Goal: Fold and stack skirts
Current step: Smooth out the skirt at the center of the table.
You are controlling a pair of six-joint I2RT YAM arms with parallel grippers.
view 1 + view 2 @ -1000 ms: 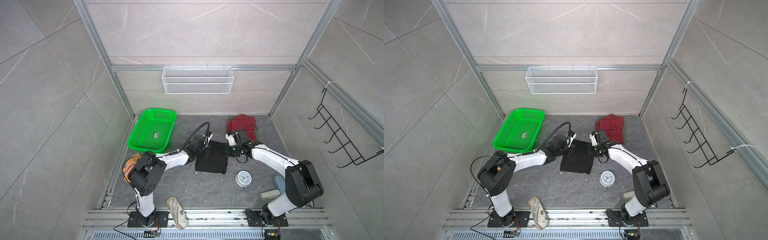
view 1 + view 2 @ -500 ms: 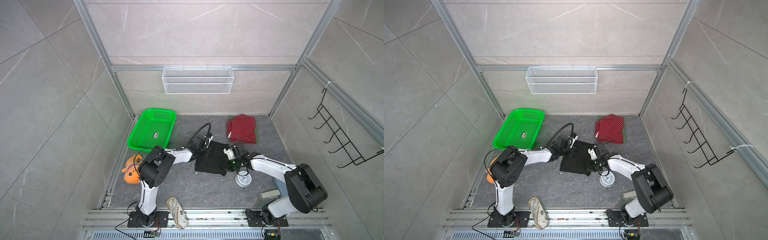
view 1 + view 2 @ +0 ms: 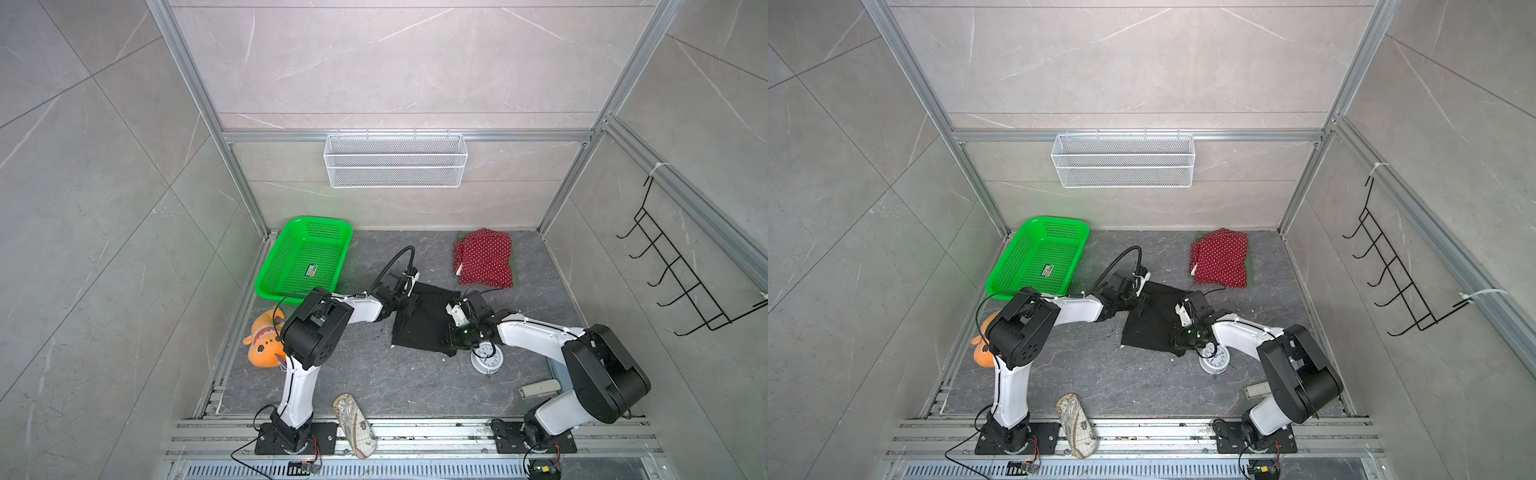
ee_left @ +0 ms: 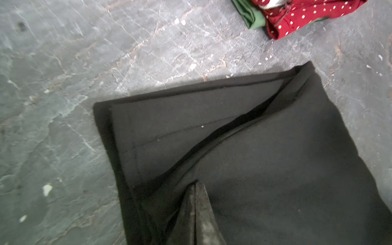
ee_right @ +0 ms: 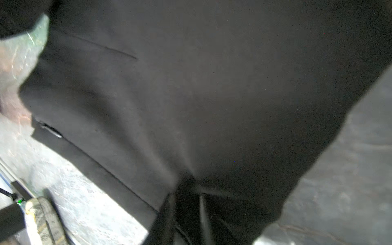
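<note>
The black skirt (image 3: 424,328) (image 3: 1154,320) lies partly folded mid-table. My left gripper (image 3: 402,316) (image 4: 195,186) is at its left edge, shut, with a raised fold of the black cloth pinched at its tips. My right gripper (image 3: 451,338) (image 5: 186,197) is low over the skirt's front right corner. Its fingers stand a little apart with black cloth bunched between them. At the back right the red polka-dot skirt (image 3: 484,257) (image 4: 297,14) lies folded on top of the dark green skirt (image 3: 514,266) (image 4: 254,19), of which only an edge shows.
A white alarm clock (image 3: 486,357) stands right beside my right gripper. A green plastic basket (image 3: 305,257) is at the back left, with an orange plush toy (image 3: 264,345) in front of it. A patterned slipper (image 3: 353,419) and a small grey object (image 3: 540,388) lie near the front edge.
My right gripper has come forward from the skirt's far right corner to its front right corner, bringing black cloth over with it. Its fingers closed and have now parted. The left gripper stayed shut.
</note>
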